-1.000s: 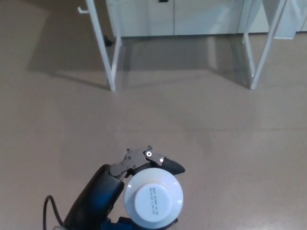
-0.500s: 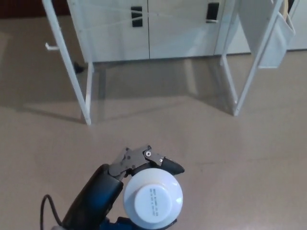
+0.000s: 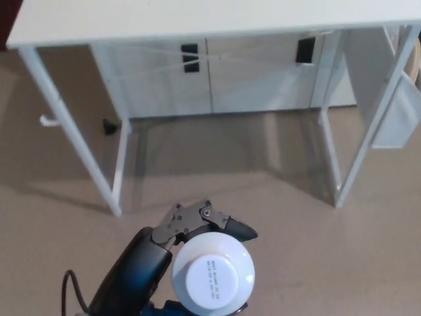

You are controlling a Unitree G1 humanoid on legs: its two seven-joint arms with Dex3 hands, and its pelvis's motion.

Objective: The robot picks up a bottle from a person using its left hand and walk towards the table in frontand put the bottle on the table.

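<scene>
1. bottle (image 3: 212, 276) – location: I see it end-on from above, at the bottom centre of the head view, carried over the floor (image 3: 276, 197) and short of the worktop (image 3: 197, 16). Only its round white top with a small printed label shows; its wall is hidden beneath.
2. left hand (image 3: 187, 227) – state: the fingers (image 3: 238, 230) curl around the far side of the bottle and hold it upright. The right hand is out of view.
3. Handling, my estimate: a rigid, smooth-walled plastic container, probably light to moderate in weight. I cannot tell how full it is. A smooth wall can slip under a loose wrap, so I hold firm pressure and avoid jolts while walking.
4. Grip point: around the body just under the wide top, as now. The shoulder gives the fingers a stop against downward slip.
5. Progress: pickup done; placement not yet done. The white worktop spans the top of the view, with its legs (image 3: 72, 141) and a white cabinet (image 3: 217, 72) behind them.
6. Next requirement: close in, raise the bottle above the worktop edge, and set it down flat before releasing.
7. Risk: striking the worktop edge with the bottle on approach.
</scene>
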